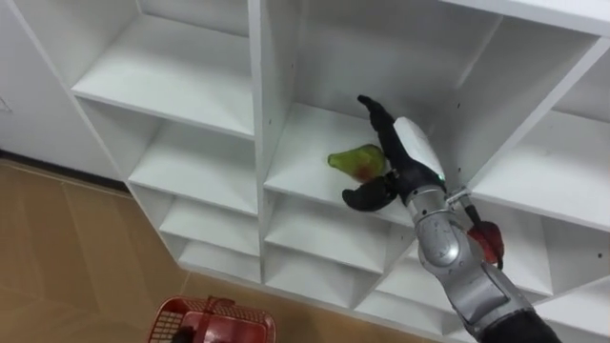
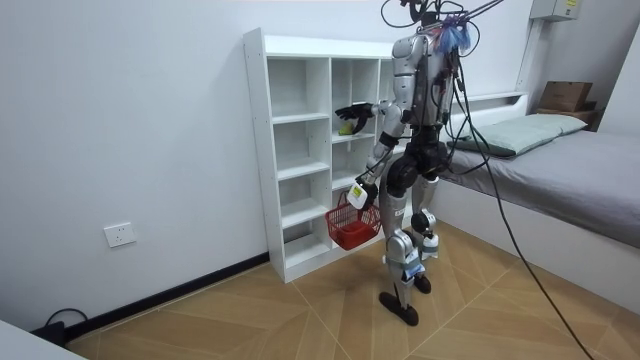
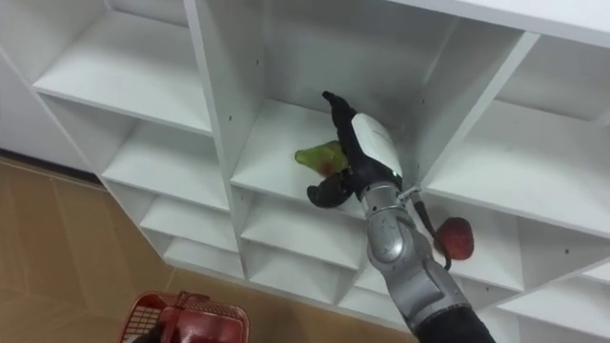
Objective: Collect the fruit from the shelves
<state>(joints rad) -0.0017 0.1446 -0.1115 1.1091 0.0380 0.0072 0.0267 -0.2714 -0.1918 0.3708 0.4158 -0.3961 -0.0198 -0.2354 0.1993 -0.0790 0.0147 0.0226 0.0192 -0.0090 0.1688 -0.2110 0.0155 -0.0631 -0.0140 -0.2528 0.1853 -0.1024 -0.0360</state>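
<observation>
A green pear with a red blush point(image 1: 351, 160) lies on a middle shelf of the white closet point(image 1: 255, 114). My right hand point(image 1: 412, 148) reaches into that compartment. Its fingers stretch over the pear and its thumb sits below it, so the hand is open around the fruit. One shelf lower and to the right, a red fruit point(image 1: 487, 240) lies behind my forearm. A red wire basket point(image 1: 214, 322) hangs low at my left, with my left hand point(image 2: 361, 186) shut on its handle. In the room view I stand upright facing the closet point(image 2: 300, 150).
The closet's other compartments hold nothing that I can see. Wooden floor point(image 1: 67, 257) lies below and to the left. In the room view a bed point(image 2: 560, 160) stands close behind me, and a bare wall point(image 2: 120, 130) runs on the room view's left.
</observation>
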